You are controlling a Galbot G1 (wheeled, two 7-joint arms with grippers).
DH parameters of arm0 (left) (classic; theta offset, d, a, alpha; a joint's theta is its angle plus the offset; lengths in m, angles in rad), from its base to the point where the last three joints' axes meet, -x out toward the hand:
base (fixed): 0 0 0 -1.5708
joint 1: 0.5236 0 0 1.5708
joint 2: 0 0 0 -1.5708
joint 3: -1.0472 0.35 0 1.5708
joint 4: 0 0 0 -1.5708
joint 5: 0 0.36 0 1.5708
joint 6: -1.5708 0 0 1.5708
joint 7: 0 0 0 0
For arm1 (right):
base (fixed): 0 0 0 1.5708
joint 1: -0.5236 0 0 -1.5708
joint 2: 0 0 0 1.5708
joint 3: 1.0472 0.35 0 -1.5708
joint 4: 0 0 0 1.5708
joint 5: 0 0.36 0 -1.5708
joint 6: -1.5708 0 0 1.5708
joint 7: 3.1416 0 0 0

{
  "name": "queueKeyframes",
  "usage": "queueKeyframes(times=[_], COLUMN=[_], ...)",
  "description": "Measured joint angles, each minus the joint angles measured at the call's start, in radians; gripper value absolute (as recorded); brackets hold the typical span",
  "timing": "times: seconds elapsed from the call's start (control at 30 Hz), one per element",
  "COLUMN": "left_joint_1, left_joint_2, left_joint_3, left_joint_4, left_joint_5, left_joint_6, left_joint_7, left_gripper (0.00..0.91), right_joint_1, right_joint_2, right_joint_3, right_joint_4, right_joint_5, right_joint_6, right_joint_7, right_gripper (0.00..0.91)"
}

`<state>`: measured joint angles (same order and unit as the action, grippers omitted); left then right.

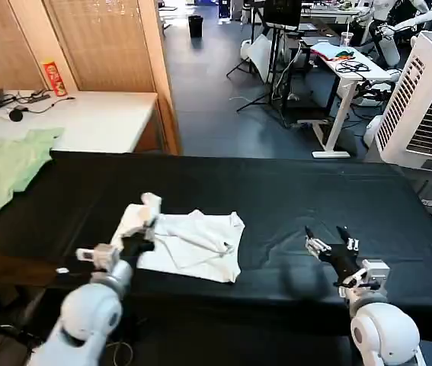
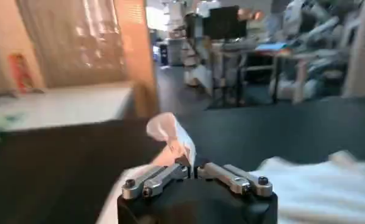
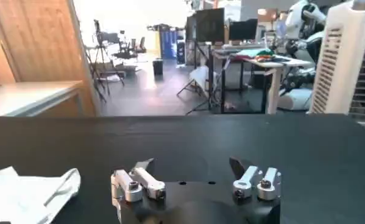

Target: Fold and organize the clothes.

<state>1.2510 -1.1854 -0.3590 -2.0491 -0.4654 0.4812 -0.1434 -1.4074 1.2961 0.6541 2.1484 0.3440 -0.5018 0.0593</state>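
Note:
The white T-shirt (image 1: pixel 193 244) lies partly folded on the black table (image 1: pixel 276 191), left of the middle near the front edge. My left gripper (image 1: pixel 141 242) is shut on the shirt's left edge, and a flap of white cloth (image 2: pixel 170 137) stands up from its closed jaws. The rest of the shirt (image 2: pixel 316 185) spreads out beside it. My right gripper (image 1: pixel 328 242) hovers open above the bare table to the right of the shirt, with nothing between its fingers (image 3: pixel 144 165). In the right wrist view a corner of the shirt (image 3: pixel 30 192) lies well off to one side.
A pale green garment (image 1: pixel 6 168) lies at the table's far left. Behind it is a white desk (image 1: pixel 86 118) with a red can (image 1: pixel 53 78) and cables. A white cooling unit (image 1: pixel 429 99) stands at the right. The table's right half is bare black cloth.

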Motion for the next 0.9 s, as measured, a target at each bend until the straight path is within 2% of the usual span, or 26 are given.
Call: queueKeyframes(times=[0.17, 0.8, 0.83, 0.87, 0.9], left_joint_1=[-0.014, -0.034, -0.032, -0.029, -0.027], left_joint_2=[-0.059, -0.21, -0.217, -0.225, -0.232], left_joint_3=[0.082, 0.177, 0.18, 0.184, 0.187], left_joint_4=[-0.032, 0.047, 0.055, 0.061, 0.067], left_joint_5=[-0.083, -0.025, -0.02, -0.013, -0.004], left_joint_6=[0.033, -0.003, -0.007, -0.01, -0.014], left_joint_7=[-0.035, -0.03, -0.03, -0.03, -0.029], left_gripper=[0.0, 0.0, 0.38, 0.878, 0.878], right_joint_1=[-0.011, -0.041, -0.041, -0.041, -0.041], right_joint_2=[0.011, 0.04, 0.041, 0.041, 0.042], right_joint_3=[-0.002, -0.027, -0.029, -0.031, -0.032], right_joint_4=[0.002, 0.011, 0.011, 0.01, 0.008], right_joint_5=[-0.017, -0.069, -0.071, -0.071, -0.072], right_joint_6=[0.003, 0.009, 0.009, 0.009, 0.009], right_joint_7=[-0.001, -0.007, -0.007, -0.007, -0.008], right_gripper=[0.878, 0.878, 0.878, 0.878, 0.878])
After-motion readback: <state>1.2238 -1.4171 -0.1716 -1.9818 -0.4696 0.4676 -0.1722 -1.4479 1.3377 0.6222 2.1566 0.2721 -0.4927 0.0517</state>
